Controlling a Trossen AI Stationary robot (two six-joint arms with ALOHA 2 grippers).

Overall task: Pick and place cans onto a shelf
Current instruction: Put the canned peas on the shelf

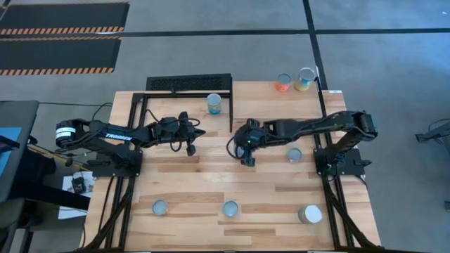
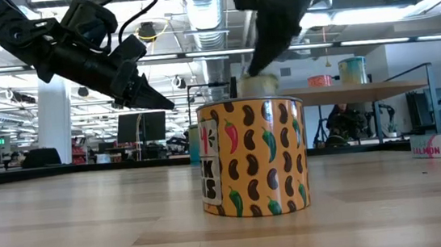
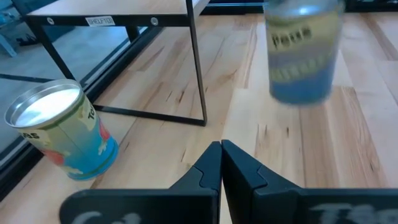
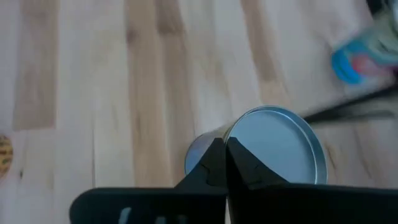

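Chilli-and-bean-patterned can [image 2: 252, 157] fills the foreground of the low view, standing upright on the plank tabletop [image 1: 211, 176] at its near edge, one of several cans not yet moved. Two cans, one orange [image 1: 283, 83] and one green-and-yellow [image 1: 305, 79], stand on the shelf [image 1: 256, 87] at the far right corner, so the job looks only begun. Four more tins stand loose on the table in the overhead view: three along the near edge, including a blue-topped can [image 1: 160, 206] and a pale can [image 1: 309, 214], and a small can [image 1: 294, 154] near the right arm's base. A blue-labelled can [image 1: 214, 103] stands by the black frame at the back; whether it counts as placed cannot be told. The right gripper [image 1: 247, 151] hangs over mid-table, its fingers pressed together. The right wrist view shows what lies below it: a silver-topped can [image 4: 273, 146] at the joined fingertips, pinched by its rim. From overhead that tin is hidden under the arm. The left gripper [image 1: 195, 133] hovers nearby, fingers likewise pressed together but holding nothing. Its wrist view shows a blue-and-orange can [image 3: 59, 134] beside the frame's thin black post [image 3: 198, 62]. The low view shows that the shelf board is raised above the table.
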